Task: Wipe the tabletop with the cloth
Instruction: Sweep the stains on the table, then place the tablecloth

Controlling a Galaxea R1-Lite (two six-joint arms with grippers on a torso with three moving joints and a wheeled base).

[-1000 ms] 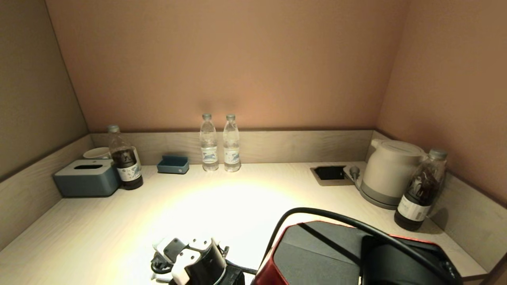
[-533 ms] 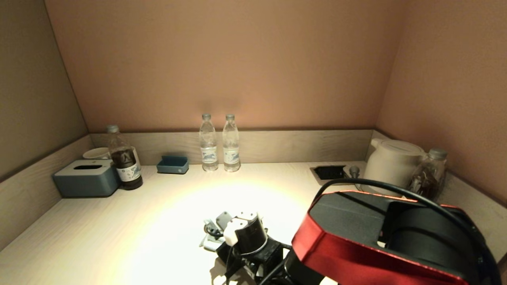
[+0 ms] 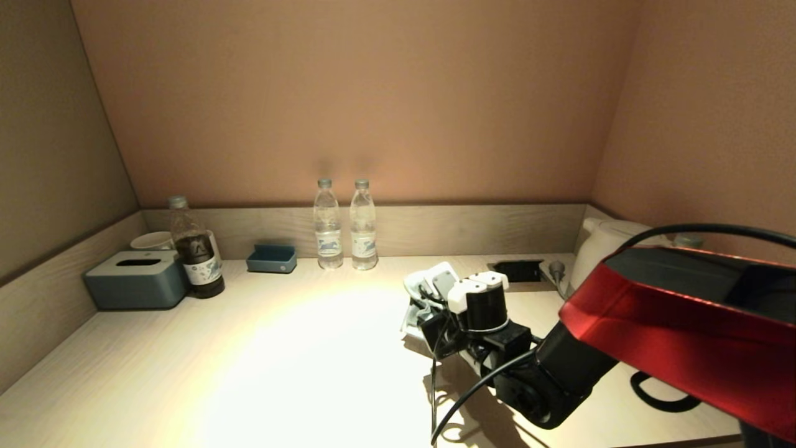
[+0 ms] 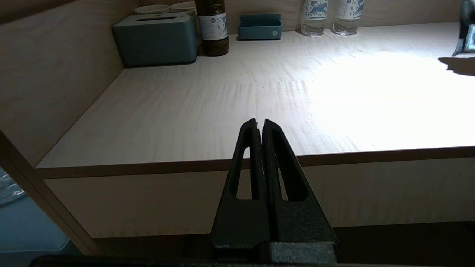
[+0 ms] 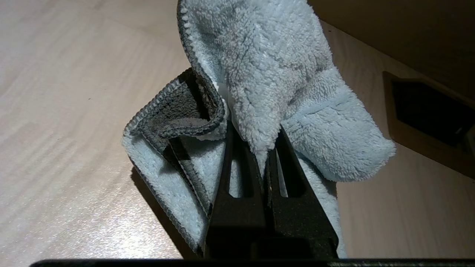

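Note:
My right gripper point(image 3: 428, 297) is shut on the light-blue cloth point(image 3: 426, 281), which is bunched on the beige tabletop point(image 3: 280, 336) just left of the dark socket recess point(image 3: 518, 270). In the right wrist view the cloth point(image 5: 267, 74) folds up over the black fingers point(image 5: 237, 178) and hides their tips; its dark grey edging shows on one side, and its lower folds lie on the wood beside the socket recess point(image 5: 423, 107). My left gripper point(image 4: 259, 122) is shut and empty, parked off the table's front edge; it is out of the head view.
A blue-grey tissue box point(image 3: 137, 278), a cup point(image 3: 152, 240) and a dark bottle point(image 3: 196, 249) stand back left. A small blue tray point(image 3: 272, 258) and two water bottles point(image 3: 328, 224) stand along the back rim. A white kettle point(image 3: 597, 249) sits behind my red right arm point(image 3: 684, 323).
My right arm has swept the cloth from the front middle of the table to the right and back, up to the socket recess. The arm now hides the right-hand bottle.

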